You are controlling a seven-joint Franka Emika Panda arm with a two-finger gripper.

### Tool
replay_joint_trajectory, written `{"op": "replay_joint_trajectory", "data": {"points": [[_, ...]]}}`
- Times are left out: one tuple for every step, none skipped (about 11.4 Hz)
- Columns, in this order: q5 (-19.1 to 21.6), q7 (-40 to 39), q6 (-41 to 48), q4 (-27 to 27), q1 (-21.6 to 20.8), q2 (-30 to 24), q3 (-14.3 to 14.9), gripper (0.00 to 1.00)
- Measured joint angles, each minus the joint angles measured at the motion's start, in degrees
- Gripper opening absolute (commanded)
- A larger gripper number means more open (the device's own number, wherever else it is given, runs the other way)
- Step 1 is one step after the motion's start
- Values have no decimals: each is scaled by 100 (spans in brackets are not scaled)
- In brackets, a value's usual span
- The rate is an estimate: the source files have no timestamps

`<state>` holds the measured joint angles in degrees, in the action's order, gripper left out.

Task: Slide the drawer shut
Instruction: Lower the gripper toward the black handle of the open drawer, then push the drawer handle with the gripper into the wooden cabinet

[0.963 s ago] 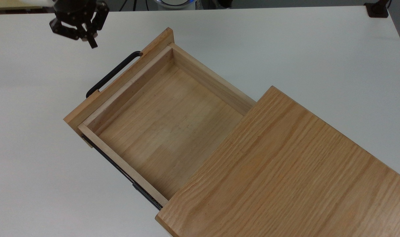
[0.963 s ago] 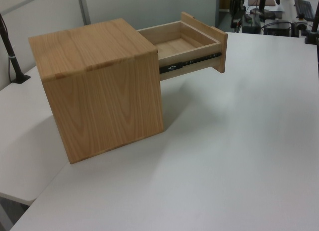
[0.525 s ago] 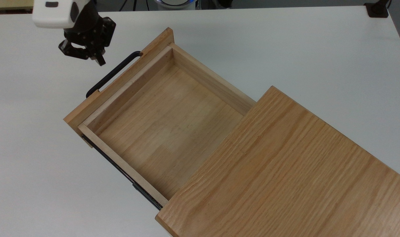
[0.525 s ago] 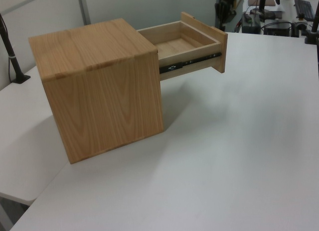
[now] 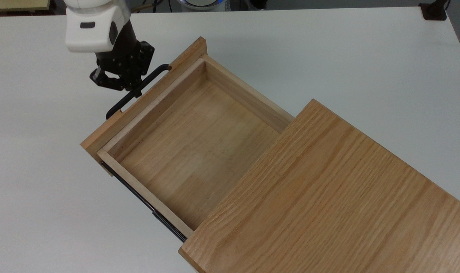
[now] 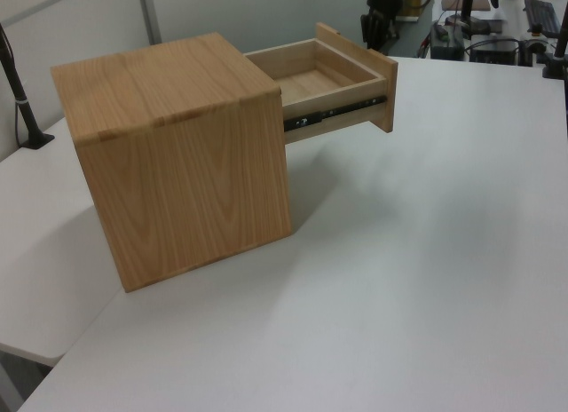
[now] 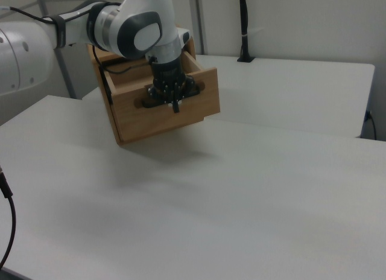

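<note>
The light-wood drawer point(image 5: 192, 140) stands pulled far out of the oak cabinet point(image 5: 328, 189), empty inside, its black side rail showing along the lower edge. My gripper point(image 5: 133, 89) is shut, and its tip rests against the black bar handle point(image 5: 156, 74) on the thick front panel. In the right view the gripper point(image 7: 175, 105) points down in front of the drawer's front panel point(image 7: 181, 120). In the left view the drawer point(image 6: 319, 79) juts out from the cabinet point(image 6: 177, 146), with the gripper point(image 6: 380, 21) just behind the front panel.
The cabinet sits on a wide white table point(image 5: 328, 49) with bare surface on all sides. A black clamp post point(image 5: 434, 11) stands at the top view's upper right corner. Desks with equipment point(image 6: 497, 21) lie beyond the table's far edge in the left view.
My gripper came down and to the top view's right onto the handle. The drawer has slid a short way toward the cabinet.
</note>
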<state>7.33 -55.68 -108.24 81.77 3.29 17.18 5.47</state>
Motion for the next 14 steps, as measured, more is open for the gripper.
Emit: {"op": "replay_joint_trajectory", "data": {"points": [[215,61,-130,-1,1,59,-1,0],[438,109,-257,-1,-6,92,-2,0],[580,125,-363,-1,-27,117,-4,0],[634,171,-462,-2,-76,134,-7,0],[640,233,-584,-3,-153,143,-12,0],[642,290,-761,-3,-255,153,-18,0],[643,323,-952,-5,-345,171,-52,0],[643,346,-1121,-25,-400,194,-123,0],[643,370,-1212,-76,-435,224,-187,0],[643,387,-1289,-149,-439,266,-262,0],[643,432,-1429,-197,-443,307,-322,0],[646,527,-1656,-210,-451,354,-383,0],[646,601,-1889,-211,-493,411,-413,0],[647,698,-2126,-213,-561,481,-422,0]]}}
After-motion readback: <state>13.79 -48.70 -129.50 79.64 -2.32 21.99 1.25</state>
